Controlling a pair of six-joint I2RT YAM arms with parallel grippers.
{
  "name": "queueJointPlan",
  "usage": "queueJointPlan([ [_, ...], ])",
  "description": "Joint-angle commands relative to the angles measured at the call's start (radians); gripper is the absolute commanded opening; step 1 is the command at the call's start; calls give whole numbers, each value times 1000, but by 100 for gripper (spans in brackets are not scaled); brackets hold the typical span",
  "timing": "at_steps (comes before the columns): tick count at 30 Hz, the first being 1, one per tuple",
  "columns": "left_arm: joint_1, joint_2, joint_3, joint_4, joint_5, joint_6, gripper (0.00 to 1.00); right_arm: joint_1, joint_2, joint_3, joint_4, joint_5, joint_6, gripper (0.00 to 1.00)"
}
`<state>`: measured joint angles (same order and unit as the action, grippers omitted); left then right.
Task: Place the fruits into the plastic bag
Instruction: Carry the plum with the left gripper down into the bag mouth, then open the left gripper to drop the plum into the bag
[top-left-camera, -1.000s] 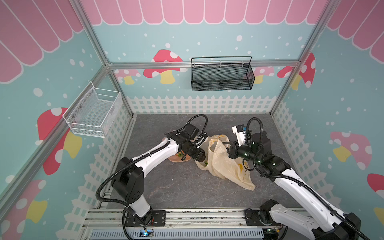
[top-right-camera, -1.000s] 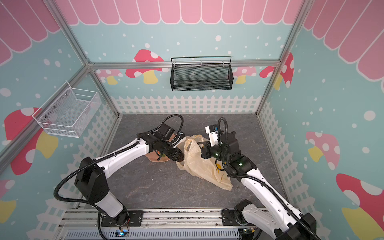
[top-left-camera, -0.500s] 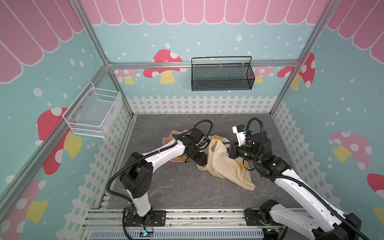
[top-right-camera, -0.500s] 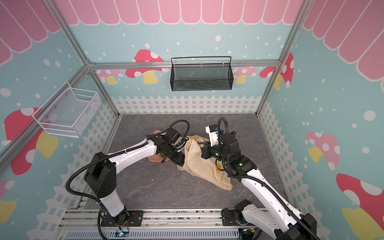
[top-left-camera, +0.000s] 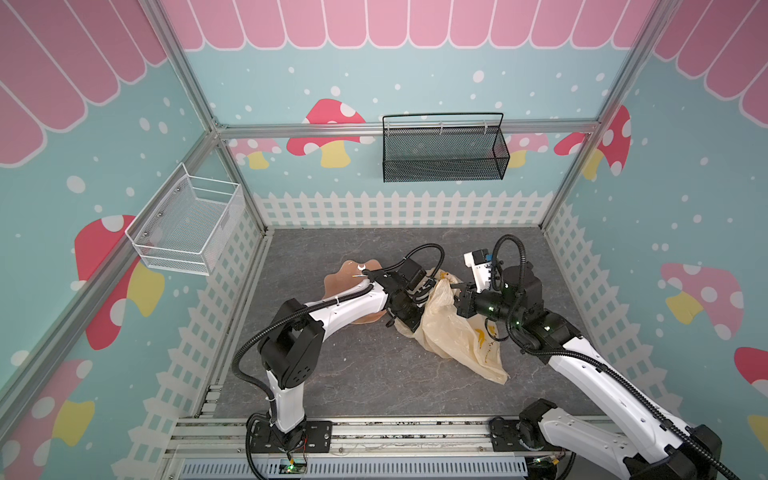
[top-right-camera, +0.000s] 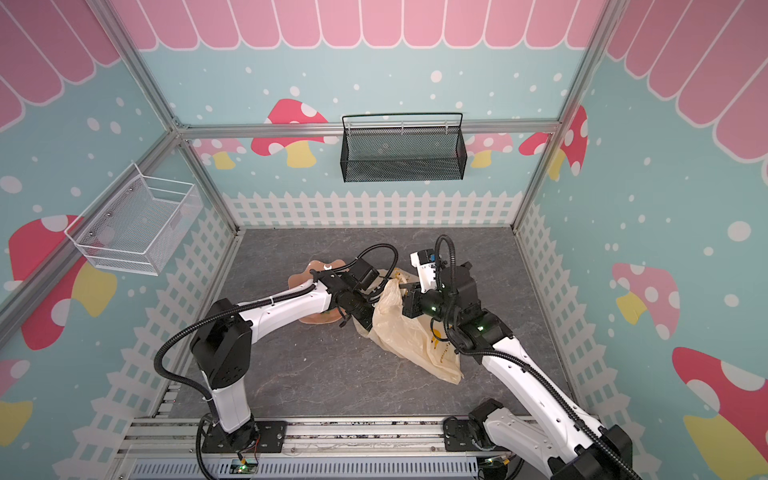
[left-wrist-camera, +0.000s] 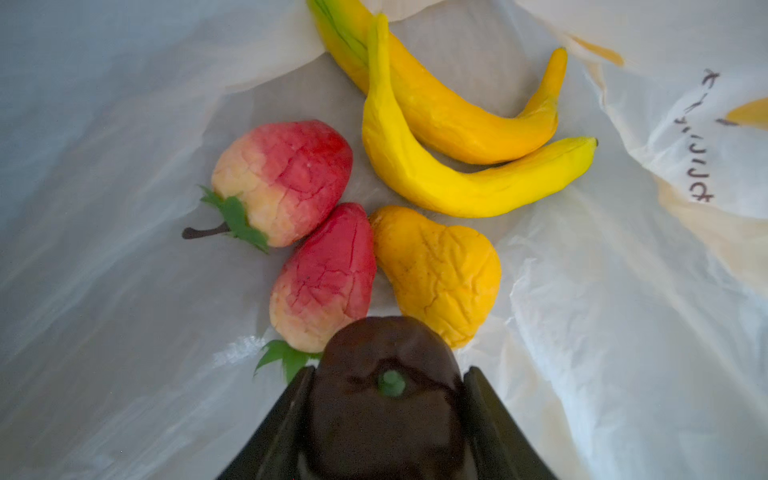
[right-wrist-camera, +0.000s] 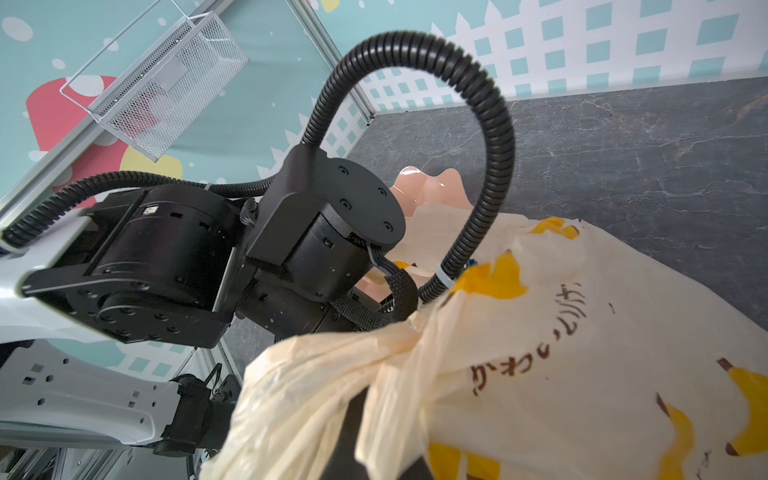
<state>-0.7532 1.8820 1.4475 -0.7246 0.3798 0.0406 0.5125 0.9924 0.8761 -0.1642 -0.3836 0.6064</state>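
Note:
The cream plastic bag (top-left-camera: 453, 340) (top-right-camera: 415, 336) lies on the grey floor, its mouth lifted toward the left. My right gripper (top-left-camera: 457, 296) (right-wrist-camera: 361, 419) is shut on the bunched rim of the plastic bag (right-wrist-camera: 582, 332). My left gripper (left-wrist-camera: 389, 370) reaches inside the bag and is shut on a round dark-brown fruit with a green nub. On the bag's floor beyond it lie two bananas (left-wrist-camera: 449, 178), two red-and-cream peach-like fruits and a yellowish-tan piece (left-wrist-camera: 440, 270). In both top views the bag hides the left fingers.
The pink wavy-edged dish (top-left-camera: 345, 276) (top-right-camera: 305, 276) sits left of the bag, partly under my left arm. A black mesh basket (top-left-camera: 442, 153) hangs on the back wall. A white wire basket (top-left-camera: 187, 224) hangs on the left wall.
My left arm has swung right from over the pink dish, and its gripper has gone into the bag's mouth. The right arm and the bag have stayed put.

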Motion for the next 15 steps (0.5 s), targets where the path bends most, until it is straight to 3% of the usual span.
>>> queueJointPlan([
  [1,-12,9,24,27,65,-11,37,6,4,-9,22,-5,-13,0],
  [4,-12,2,13,30,77,-15,55,5,7,-9,24,-5,-13,0],
  [7,-9,-16,0,42,89,-26,68,5,11,-9,26,-7,-14,0],
  [10,-2,-35,-10,57,102,-42,74,5,17,-7,28,-9,-17,0],
  [15,27,-64,-14,67,129,-76,76,5,22,-3,28,-9,-17,0],
])
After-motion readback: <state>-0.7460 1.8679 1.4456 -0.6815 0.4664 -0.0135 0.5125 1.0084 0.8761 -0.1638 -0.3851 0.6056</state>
